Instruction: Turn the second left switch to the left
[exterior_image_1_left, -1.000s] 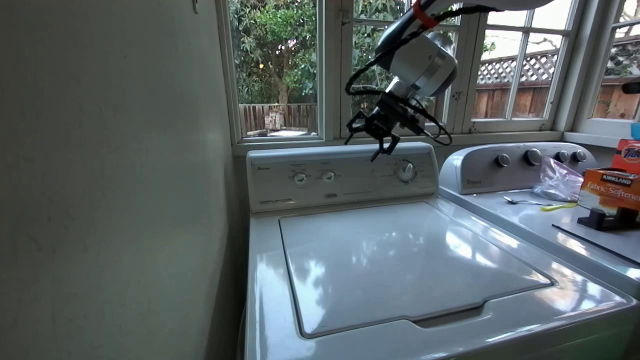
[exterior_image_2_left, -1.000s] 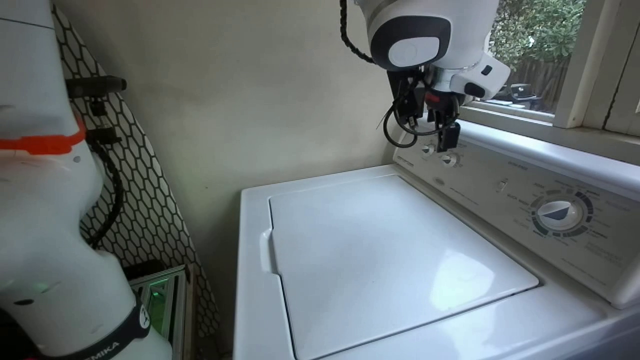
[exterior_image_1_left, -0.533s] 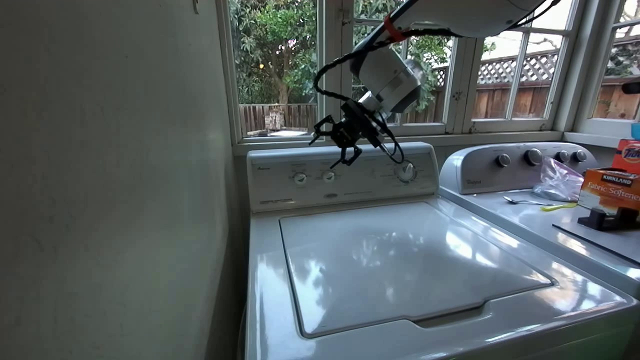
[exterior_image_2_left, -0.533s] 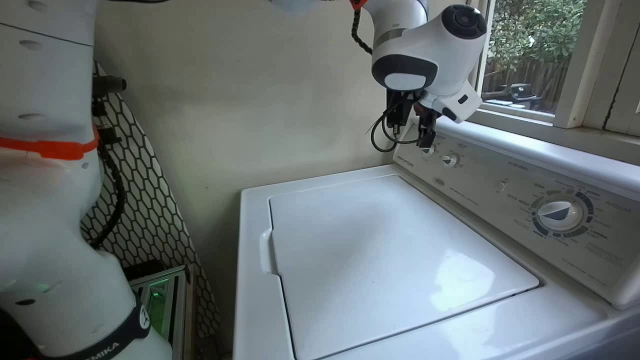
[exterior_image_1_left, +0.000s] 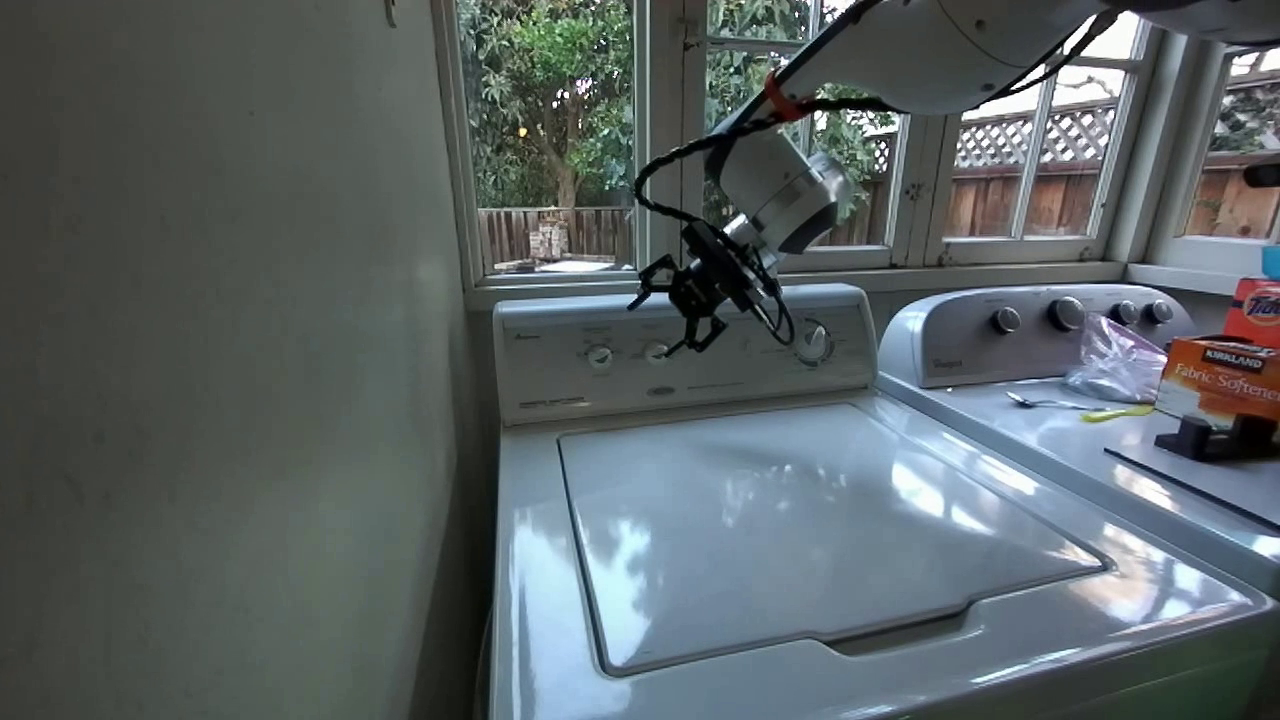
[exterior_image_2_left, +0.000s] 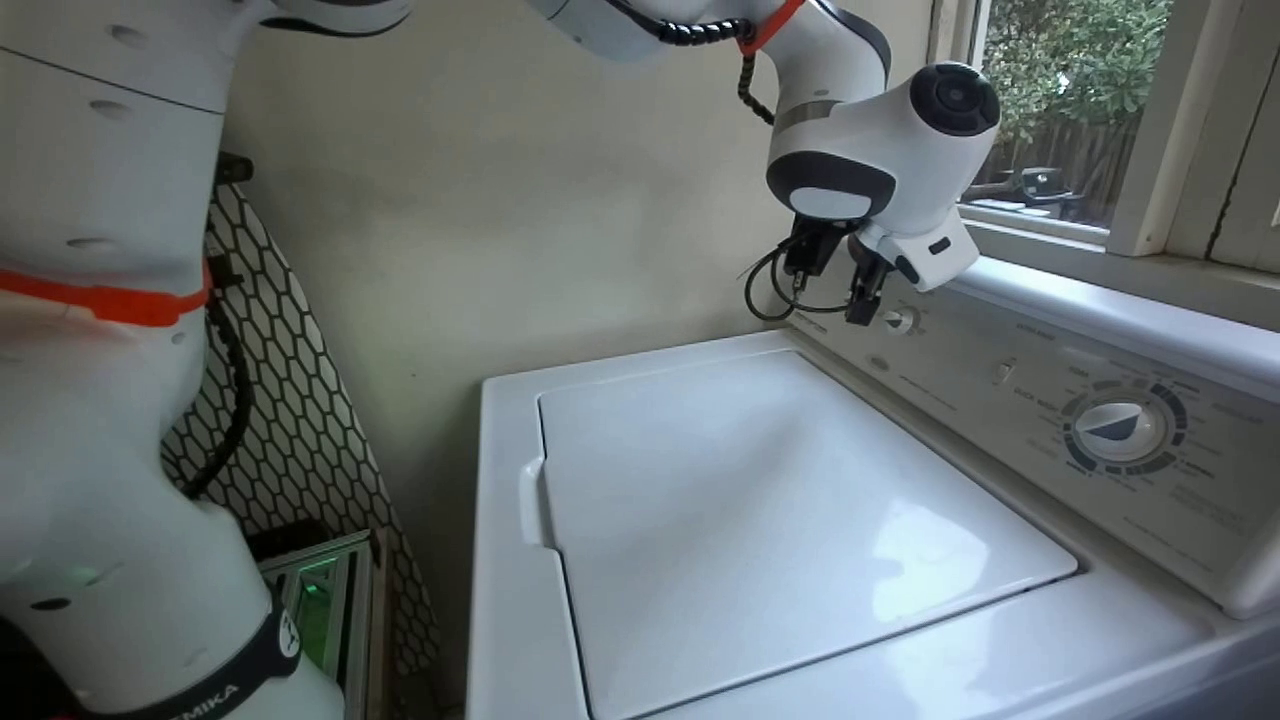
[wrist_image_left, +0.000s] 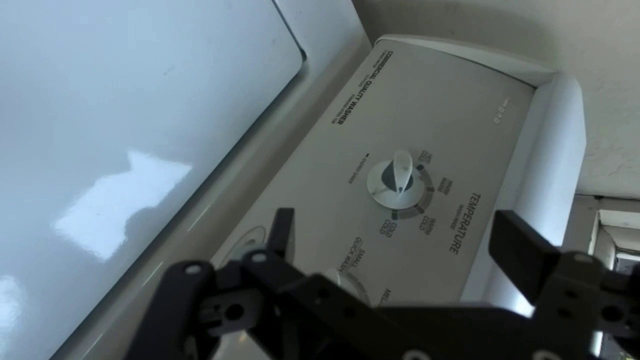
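Wrist view: the gripper (wrist_image_left: 395, 227) reaches up from the bottom of the frame, its two fingers (wrist_image_left: 520, 250) spread wide apart, one left of center and one at lower right, with nothing held between them. Just right of center sits the first switch (wrist_image_left: 397, 177), beside the word TEMPERATURE, its white grip standing out from a round base.

Near the middle of the frame in an exterior view, the second switch (exterior_image_1_left: 655, 351) sits on the white panel (exterior_image_1_left: 540, 370), right of the first switch and well left of the big dial (exterior_image_1_left: 812, 343). The tip of the lower finger overlaps its right edge there; whether they touch cannot be told. In an exterior view, at upper right, the second switch (exterior_image_2_left: 899, 320) shows just right of the gripper. In the wrist view, at bottom center, it is mostly covered by the gripper.

The arm (exterior_image_2_left: 890, 140) slants down to the gripper in both exterior views. The lid (exterior_image_1_left: 800, 540) lies flat across the lower center; a clear bag (exterior_image_1_left: 1115, 360) and a softener box (exterior_image_1_left: 1215, 385) stand at the right edge, and a window (exterior_image_1_left: 660, 130) fills the top.
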